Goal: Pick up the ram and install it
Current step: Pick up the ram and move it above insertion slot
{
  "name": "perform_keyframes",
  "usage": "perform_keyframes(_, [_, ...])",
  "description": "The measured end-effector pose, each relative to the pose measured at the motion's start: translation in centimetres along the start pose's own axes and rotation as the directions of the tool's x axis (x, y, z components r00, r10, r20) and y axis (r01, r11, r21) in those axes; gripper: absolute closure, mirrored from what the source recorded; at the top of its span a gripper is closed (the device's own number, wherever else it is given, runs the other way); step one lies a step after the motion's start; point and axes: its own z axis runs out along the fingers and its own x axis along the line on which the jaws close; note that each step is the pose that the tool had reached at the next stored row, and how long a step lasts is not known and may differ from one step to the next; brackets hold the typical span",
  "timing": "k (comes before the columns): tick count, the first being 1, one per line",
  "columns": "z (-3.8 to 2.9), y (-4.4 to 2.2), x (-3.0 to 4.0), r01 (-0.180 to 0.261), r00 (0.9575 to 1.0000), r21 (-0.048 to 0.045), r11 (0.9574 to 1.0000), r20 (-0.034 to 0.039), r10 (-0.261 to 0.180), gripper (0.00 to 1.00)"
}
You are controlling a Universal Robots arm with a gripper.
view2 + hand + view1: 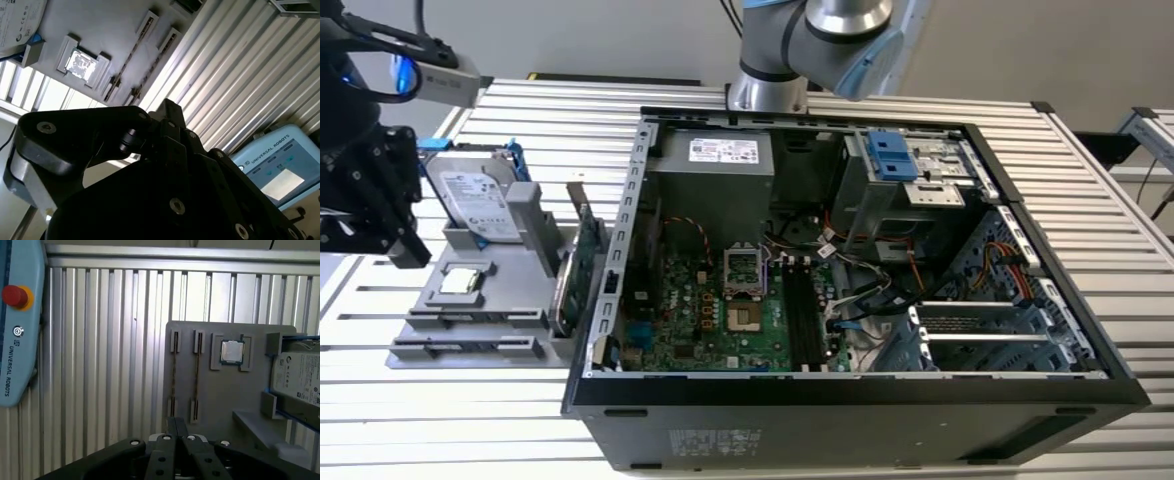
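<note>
**ram in its tray slot, gripper closed above the tray**

the slatted aluminium table (1121, 220) carries everything, and its ribbed top gives a flat, rigid base. on it lies the open computer case (854, 400), a black steel box laid on its side so that the motherboard faces upward. this leaves the long black memory slots (803, 315) reachable from above. just beside the case, on the exterior view's left, sits a matte grey tray (215, 400). its moulded holders keep each part at a fixed place for picking. the silver hard drive (470, 200) leans in its blue frame. the green expansion card (580, 265) stands on edge at the case side of the tray. the gripper (175, 429), black and angular, hangs over the tray with its jaws closed on each other and nothing between them. the ram (174, 375) stands on edge in a narrow slot of the tray, held by end clips. we see it as a thin dark line, with a like line in the neighbouring slot, and we judge it not yet picked up. the small square processor (231, 351), bright metal, rests flat in its own recess.
</note>
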Motion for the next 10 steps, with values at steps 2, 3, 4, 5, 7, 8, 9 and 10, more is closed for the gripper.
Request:
perform_keyframes(2, [0.14, 0.00, -0.02, -0.002, 1.0000, -0.0049, 1.0000, 0.0003, 0.002, 1.00])
perform_keyframes(3, [0.17, 0.00, -0.02, -0.002, 1.0000, -0.0070, 1.0000, 0.0023, 0.002, 1.00])
perform_keyframes(4, [0.21, 0.01, -0.03, -0.003, 1.0000, -0.0090, 1.0000, 0.0039, 0.003, 1.00])
perform_keyframes(5, [0.29, 0.01, -0.03, -0.003, 1.0000, -0.0102, 0.9999, 0.0048, 0.003, 1.00])
perform_keyframes(7, [0.58, 0.01, -0.05, -0.003, 1.0000, -0.0103, 0.9999, 0.0058, 0.003, 1.00])
perform_keyframes(8, [0.76, 0.02, -0.05, -0.003, 1.0000, -0.0103, 0.9999, 0.0061, 0.003, 1.00])
perform_keyframes(9, [0.95, 0.02, -0.06, -0.004, 1.0000, -0.0104, 0.9999, 0.0061, 0.004, 1.00])
perform_keyframes(10, [1.11, 0.02, -0.07, -0.006, 1.0000, -0.0105, 0.9999, 0.0061, 0.006, 1.00])
